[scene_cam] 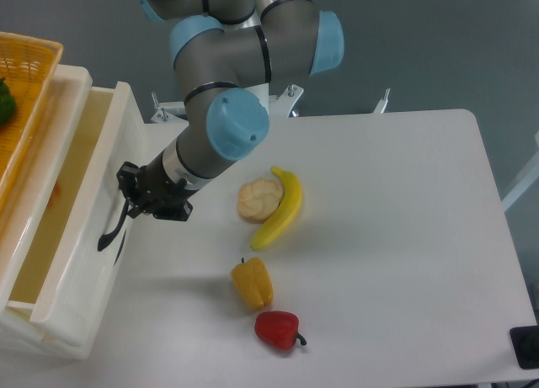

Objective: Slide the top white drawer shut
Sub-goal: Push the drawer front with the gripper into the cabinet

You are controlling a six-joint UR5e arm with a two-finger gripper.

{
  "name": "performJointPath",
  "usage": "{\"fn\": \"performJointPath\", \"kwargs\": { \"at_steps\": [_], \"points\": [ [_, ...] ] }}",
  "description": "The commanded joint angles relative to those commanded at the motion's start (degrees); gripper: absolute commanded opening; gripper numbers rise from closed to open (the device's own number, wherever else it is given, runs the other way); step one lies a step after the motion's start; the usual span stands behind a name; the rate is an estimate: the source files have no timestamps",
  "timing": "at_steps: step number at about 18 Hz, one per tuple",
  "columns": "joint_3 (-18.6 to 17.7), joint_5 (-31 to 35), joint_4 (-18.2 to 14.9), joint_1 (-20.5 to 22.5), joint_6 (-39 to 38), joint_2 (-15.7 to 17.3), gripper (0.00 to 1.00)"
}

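gripper (126, 197) fingertips obscured at handle (112, 228)

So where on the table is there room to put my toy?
The right half, beyond the banana, is bare. It is crowded near the top white drawer, where the fingers sit, and around the yellow pepper and red pepper.
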Motion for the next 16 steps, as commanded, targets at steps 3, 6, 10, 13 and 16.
{"fn": "performJointPath", "kwargs": {
  "at_steps": [3,6,10,13,16],
  "points": [
    [0.00,0.00,0.00,-0.44,-0.26,-0.09,0.00],
    [0.00,0.00,0.00,-0.96,-0.26,-0.09,0.00],
    [-0.26,0.00,0.00,-1.75,-0.44,-0.09,0.00],
    [-0.44,0.00,0.09,-2.63,-0.97,-0.09,0.00],
    [-0.44,0.00,0.09,-3.25,-0.97,-0.09,0.00]
  ]
}}
